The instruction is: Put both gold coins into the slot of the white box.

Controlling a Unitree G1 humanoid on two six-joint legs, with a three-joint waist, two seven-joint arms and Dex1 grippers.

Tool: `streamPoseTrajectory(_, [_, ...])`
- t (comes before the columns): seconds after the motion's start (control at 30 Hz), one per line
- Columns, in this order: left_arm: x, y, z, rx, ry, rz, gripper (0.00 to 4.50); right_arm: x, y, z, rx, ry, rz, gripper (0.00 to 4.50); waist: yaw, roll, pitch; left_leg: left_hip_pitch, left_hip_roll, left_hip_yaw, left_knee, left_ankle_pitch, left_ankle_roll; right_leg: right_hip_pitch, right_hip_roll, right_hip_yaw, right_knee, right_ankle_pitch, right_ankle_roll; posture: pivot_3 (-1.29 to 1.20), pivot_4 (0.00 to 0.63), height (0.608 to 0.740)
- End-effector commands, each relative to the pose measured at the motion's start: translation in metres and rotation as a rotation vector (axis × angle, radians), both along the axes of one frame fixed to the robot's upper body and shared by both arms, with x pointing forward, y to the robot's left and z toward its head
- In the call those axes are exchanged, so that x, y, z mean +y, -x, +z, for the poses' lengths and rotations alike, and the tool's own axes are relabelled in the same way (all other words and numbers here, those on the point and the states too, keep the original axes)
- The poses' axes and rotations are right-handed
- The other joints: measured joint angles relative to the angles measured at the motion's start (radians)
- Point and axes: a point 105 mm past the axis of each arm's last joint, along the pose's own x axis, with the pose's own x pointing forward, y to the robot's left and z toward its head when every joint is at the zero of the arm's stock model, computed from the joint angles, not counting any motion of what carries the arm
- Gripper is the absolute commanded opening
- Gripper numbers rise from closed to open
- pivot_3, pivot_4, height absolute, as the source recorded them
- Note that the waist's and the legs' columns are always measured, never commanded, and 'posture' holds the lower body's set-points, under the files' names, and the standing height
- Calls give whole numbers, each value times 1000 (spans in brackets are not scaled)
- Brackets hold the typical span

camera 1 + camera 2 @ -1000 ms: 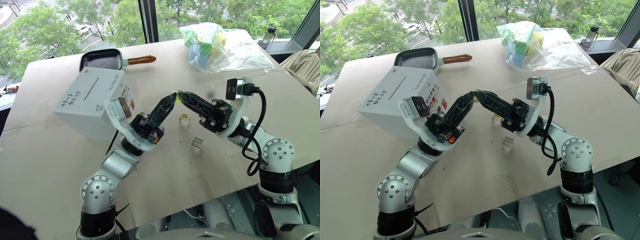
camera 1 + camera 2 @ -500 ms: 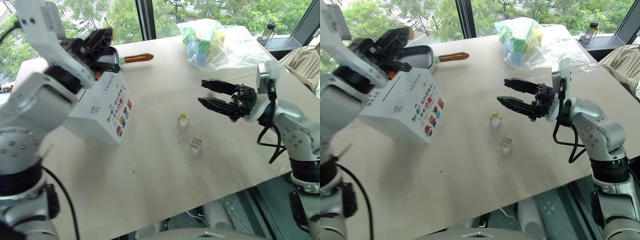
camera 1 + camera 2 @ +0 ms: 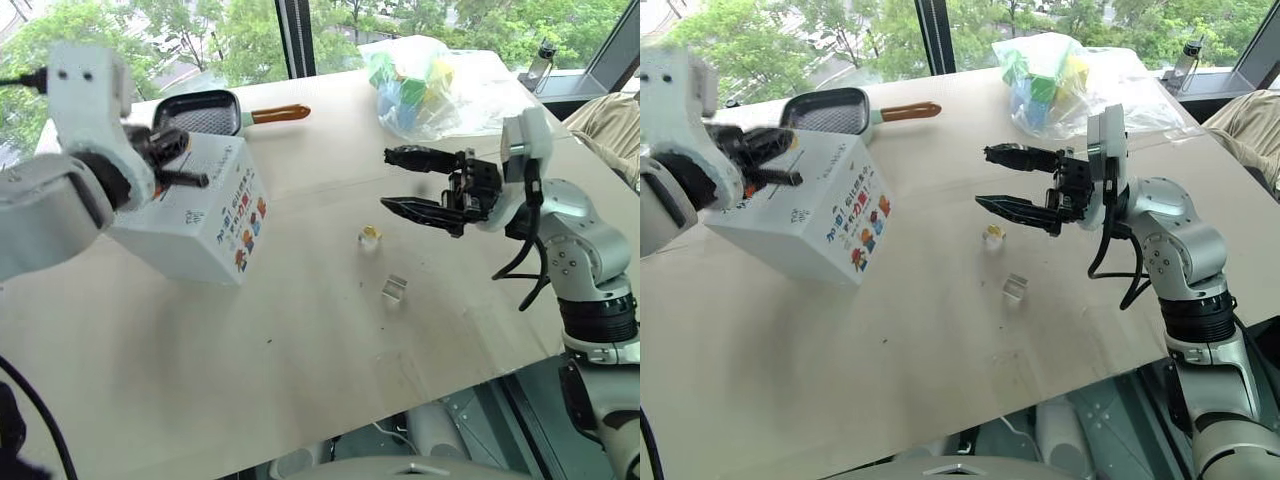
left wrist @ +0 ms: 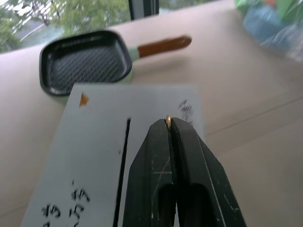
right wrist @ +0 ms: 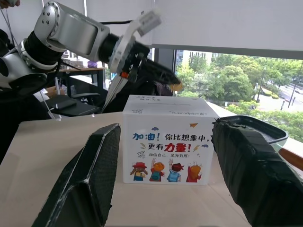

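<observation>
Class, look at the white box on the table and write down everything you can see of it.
The white box looks like a cardboard cube resting on the table, turned corner-on to the robot. Its top carries dark handwriting and a thin dark slot. One side shows colourful printed characters and a row of small cartoon figures. A black pan lies just behind it. The left gripper, shut on a gold coin, hovers above its top.

Your right arm shows silver-grey rounded joint housings with ribbed black rings between segments. You have a black cable looping beside its wrist and a white camera bracket above it. Your left arm is silver-grey too, with a white bracket. Both grippers' fingers are black, latticed plastic.
</observation>
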Motion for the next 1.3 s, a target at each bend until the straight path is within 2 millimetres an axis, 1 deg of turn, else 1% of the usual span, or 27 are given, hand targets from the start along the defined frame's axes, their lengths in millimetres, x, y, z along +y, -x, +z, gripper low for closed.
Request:
streamPoseTrajectory(0.03, [13, 6, 4, -16, -86, 51, 0, 1, 4, 8, -41, -18, 13, 3313, 2, 0, 0, 0, 0, 0, 0, 0, 0, 0, 0, 0, 0, 0, 0, 0, 150, 721])
streamPoseTrajectory(0.1, [23, 8, -8, 30, -117, 73, 0, 1, 4, 8, -39, -20, 12, 3313, 2, 0, 0, 0, 0, 0, 0, 0, 0, 0, 0, 0, 0, 0, 0, 0, 150, 721])
streamPoseTrajectory(0.17, [28, 9, -12, 40, -154, 81, 0, 1, 4, 7, -36, -17, 11, 3313, 2, 0, 0, 0, -1, 0, 0, 0, 0, 0, 0, 0, 1, 0, 0, 0, 150, 721])
streamPoseTrajectory(0.23, [26, 8, -14, 33, -112, 63, 0, 1, 5, 6, -35, -16, 10, 3313, 2, 0, 0, 0, -1, 0, 0, 0, -1, 0, 0, 0, 1, 0, 0, 0, 150, 721])
streamPoseTrajectory(0.43, [24, 5, -23, 37, -112, 32, 0, 1, 5, 6, -34, -25, 2, 3313, 3, 0, 0, 1, -1, 0, 0, 1, -2, 0, -1, 0, 3, 0, 0, 0, 150, 721])
streamPoseTrajectory(0.57, [25, 2, -24, 18, -110, 18, 0, 1, 5, 5, -35, -25, -1, 3313, 3, 0, 0, 1, -1, 0, 0, 1, -2, 0, -1, 0, 3, 0, 0, 0, 150, 721])
streamPoseTrajectory(0.67, [22, -1, -19, -28, -132, -10, 881, 1, 5, 4, -34, -27, -4, 3364, 3, 0, 0, 1, -1, 0, 0, 1, -2, 0, -1, 0, 4, 0, 0, 0, 150, 721])
streamPoseTrajectory(0.77, [22, -4, -13, -87, -159, -3, 2327, 1, 4, 2, -27, -23, -13, 3364, 3, 0, 0, 1, -1, 0, 0, 1, -2, 0, -1, 0, 3, 0, 0, 0, 150, 721])
streamPoseTrajectory(0.8, [23, -5, -9, -115, -171, 2, 2582, 1, 4, 0, -21, -19, -20, 3364, 3, 0, 0, 1, -1, 0, 0, 1, -2, 0, -1, 0, 3, 0, 0, 0, 150, 721])
streamPoseTrajectory(0.83, [20, -6, 0, -168, -161, -9, 3194, 2, 1, -7, -3, 7, -36, 3364, 4, 0, 0, 1, -1, 0, 0, 1, -2, 0, -1, 0, 3, 0, 0, 0, 150, 721])
streamPoseTrajectory(0.93, [5, -3, 25, -322, -98, -94, 3194, 6, -11, -36, 33, 111, -134, 3364, 5, 0, -1, 0, -1, -1, 1, 1, -2, 0, -1, -1, 3, 0, 0, 0, 150, 721])
streamPoseTrajectory(1.0, [-12, 5, 29, -357, -35, -212, 3194, 9, -20, -57, 48, 196, -206, 3364, 5, -1, -1, 0, -1, -1, 1, 1, -2, 0, -1, -1, 3, 0, 0, 0, 150, 721])
streamPoseTrajectory(1.03, [-28, 15, 22, -322, 19, -337, 3194, 11, -26, -73, 51, 253, -246, 3364, 2, -1, -1, 0, -1, -1, 1, 1, -2, 0, -2, 0, 3, 0, 0, 0, 150, 721])
streamPoseTrajectory(1.07, [-45, 27, 10, -254, 56, -472, 3194, 14, -31, -89, 46, 315, -276, 3364, -2, -1, -1, 0, -1, 0, 1, 1, -2, 0, -2, 0, 3, 0, 0, 0, 150, 721])
streamPoseTrajectory(1.1, [-58, 41, -5, -171, 64, -582, 3194, 18, -35, -100, 42, 353, -299, 3364, -5, -1, -1, 0, -1, 0, 1, 1, -2, 0, -1, 1, 3, 0, 0, 0, 150, 721])
streamPoseTrajectory(1.13, [-66, 50, -15, -115, 66, -648, 3194, 20, -38, -106, 36, 374, -312, 3364, -13, 0, -1, 0, -1, 1, 1, 1, -2, -1, -1, 2, 3, 0, 0, 0, 150, 721])
streamPoseTrajectory(1.17, [-73, 62, -33, -24, 18, -711, 3194, 22, -46, -110, 77, 368, -365, 3364, -15, 0, -1, 1, -1, 1, 1, 1, -2, -1, -1, 2, 4, 0, 0, 0, 150, 721])
streamPoseTrajectory(1.2, [-77, 70, -47, 46, -8, -745, 3194, 25, -52, -113, 111, 356, -405, 3364, -16, -1, -1, -2, -1, 1, 1, 1, -2, -3, -1, 1, 4, 0, 0, 0, 150, 721])
streamPoseTrajectory(1.23, [-74, 75, -61, 115, -18, -741, 3194, 28, -57, -117, 140, 353, -437, 3364, -22, -1, -1, -2, 0, 1, 1, 1, -2, -4, 0, 1, 4, 0, -1, 0, 150, 721])
streamPoseTrajectory(1.3, [-66, 78, -76, 185, -48, -708, 3194, 32, -63, -123, 155, 366, -480, 3364, -25, 1, 0, -1, -1, 3, 0, 1, -2, -5, 1, 4, 6, 0, -1, 0, 150, 721])
